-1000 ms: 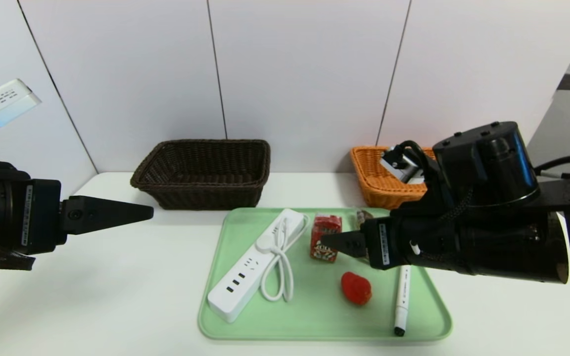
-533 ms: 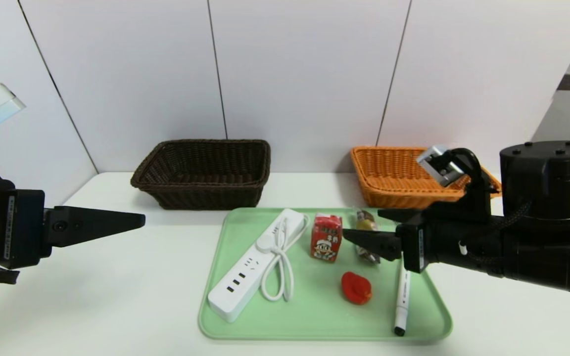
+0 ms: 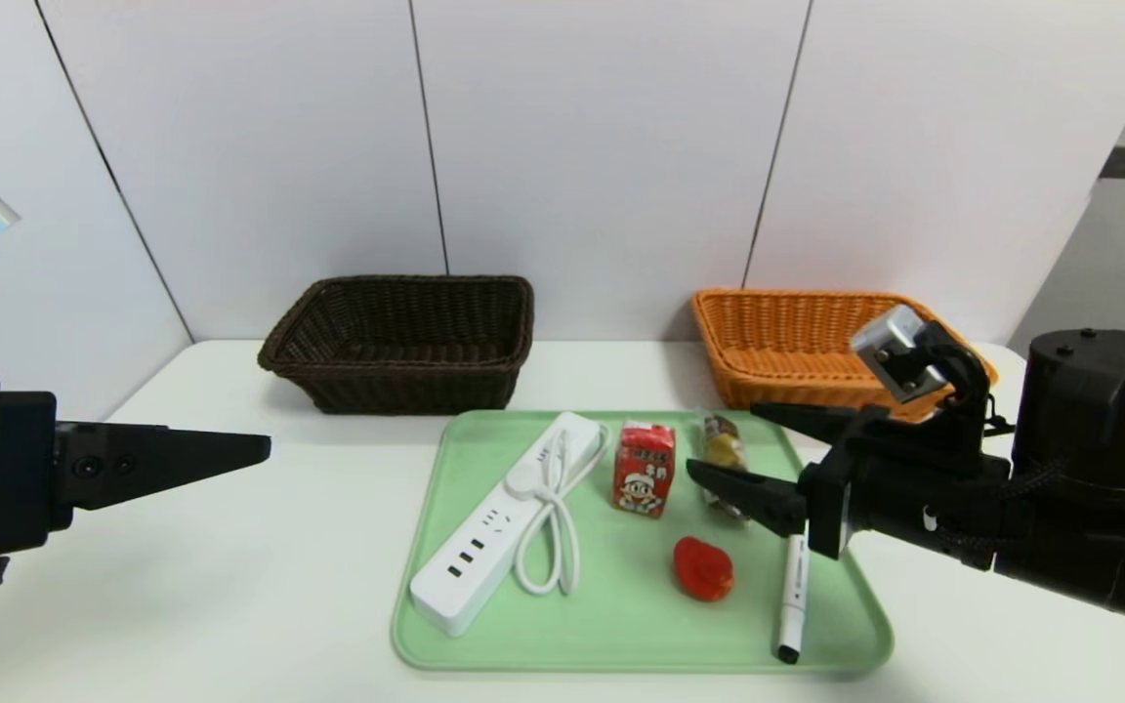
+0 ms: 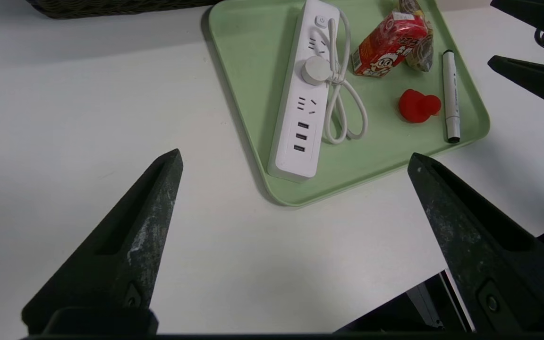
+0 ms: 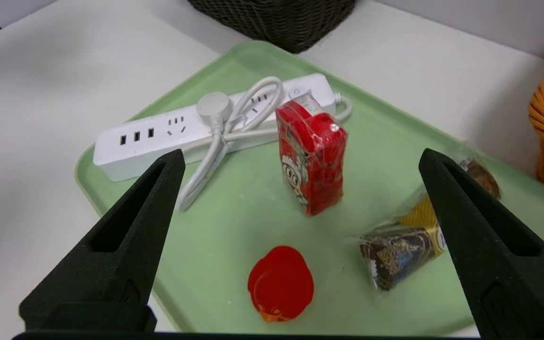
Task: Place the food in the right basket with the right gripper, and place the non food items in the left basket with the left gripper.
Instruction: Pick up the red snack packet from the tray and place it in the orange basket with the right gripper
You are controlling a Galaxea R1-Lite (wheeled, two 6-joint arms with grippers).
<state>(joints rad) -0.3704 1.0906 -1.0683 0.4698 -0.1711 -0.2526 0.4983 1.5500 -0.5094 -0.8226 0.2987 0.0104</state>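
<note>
Food items sit in the far half of a pale green tray [image 3: 445, 625]: a small red drink carton [image 3: 644, 469] standing upright, printed with a cartoon face on its front and wrapped in glossy film, and just right of it a slim clear snack packet [image 3: 722, 444] lying flat, its contents dark brown with a yellow band showing in the right wrist view. Carton and packet are close together; whether they touch cannot be told. Non-food on the same tray: a long white power strip [image 3: 494, 527] laid diagonally on the left half, its looped white cord [image 3: 551, 537] and round plug resting on and beside it; a red rubber duck [image 3: 702, 568] nearer than the carton; a white marker [image 3: 792, 596] with a black tip pointing to the near edge, along the right side. All items lie loose on the tray. Right gripper [image 3: 743, 451] hovers above the tray's right side, jaws spread wide, holding nothing, with the packet below its tips. Left gripper [image 3: 230, 451] hangs over the bare white table [image 3: 230, 605] well left of the tray, jaws likewise wide and empty. Dark brown wicker basket [image 3: 401, 342] stands far left, orange wicker basket [image 3: 797, 342] far right, both against the wall.
</note>
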